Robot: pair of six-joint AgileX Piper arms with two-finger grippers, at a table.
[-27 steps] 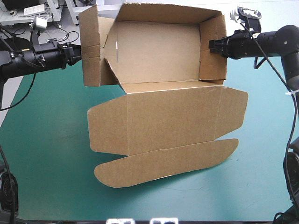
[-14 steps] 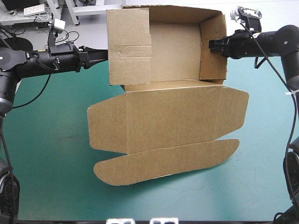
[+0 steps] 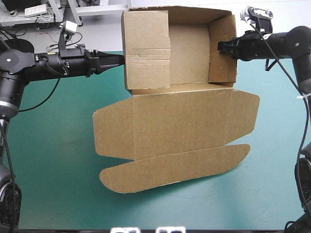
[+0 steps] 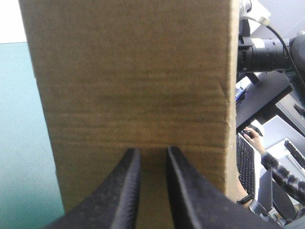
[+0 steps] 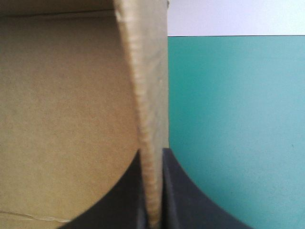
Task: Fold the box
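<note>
Count: one box (image 3: 177, 99), one table (image 3: 48, 145), two grippers.
Box parts: one open tray (image 3: 189, 53), one lid (image 3: 180, 121) lying flat, two rounded ears on the lid's ends, one round-ended strip (image 3: 175, 167) along the lid's edge farthest from the tray.
Box position: on the teal-green cover. The tray end sits at the table's far edge and the lid reaches back from it toward the middle.
Long axis: the sheet as a whole runs straight away from the far edge. Tray and lid each lie with their long side parallel to that edge (the strip is slightly skewed, its left end farthest from it).
Facing: tray mouth up, lid's inner face up.
Left gripper (image 3: 121, 59): level, near the far edge. The black fingers (image 4: 124, 195) are about a quarter open, with a small gap and no board between them. The tips are against the outer face of the tray's left panel (image 3: 147, 53) at a crease, and the panel leans in over the tray.
Right gripper (image 3: 219, 47): slanting downward, near the far edge, clamped on the tray's right wall (image 3: 222, 63), which runs edge-on between its fingers (image 5: 181, 205).
</note>
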